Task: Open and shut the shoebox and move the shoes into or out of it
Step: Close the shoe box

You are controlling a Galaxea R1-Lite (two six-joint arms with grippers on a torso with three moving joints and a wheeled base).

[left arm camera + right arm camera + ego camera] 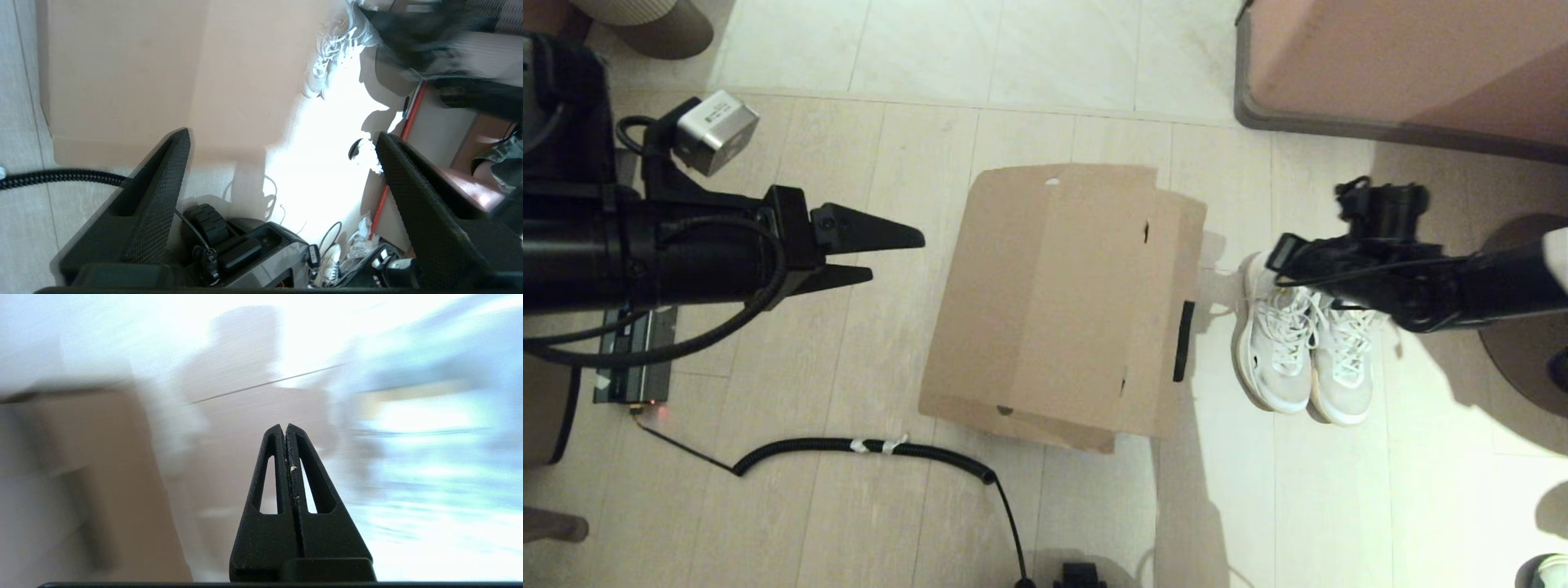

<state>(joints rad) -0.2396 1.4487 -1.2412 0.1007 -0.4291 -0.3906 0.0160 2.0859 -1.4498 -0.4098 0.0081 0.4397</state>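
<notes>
The brown cardboard shoebox (1062,302) lies on the floor with its lid down, and a dark tape strip (1183,340) shows on the flap's right edge. The pair of white sneakers (1303,343) stands side by side on the floor just right of the box. My left gripper (897,256) hovers left of the box, open and empty; in its wrist view the left gripper (282,134) frames the shoebox (143,73) and the sneakers (331,53) beyond. My right gripper (1278,253) hangs above the sneakers' far ends. The right wrist view shows the right gripper (284,426) shut on nothing.
A black coiled cable (866,447) curves across the floor near the box's front. A pink piece of furniture with a grey base (1405,82) stands at the back right. A round brown base (1527,318) sits right of the shoes, and a dark device (633,363) lies at the left.
</notes>
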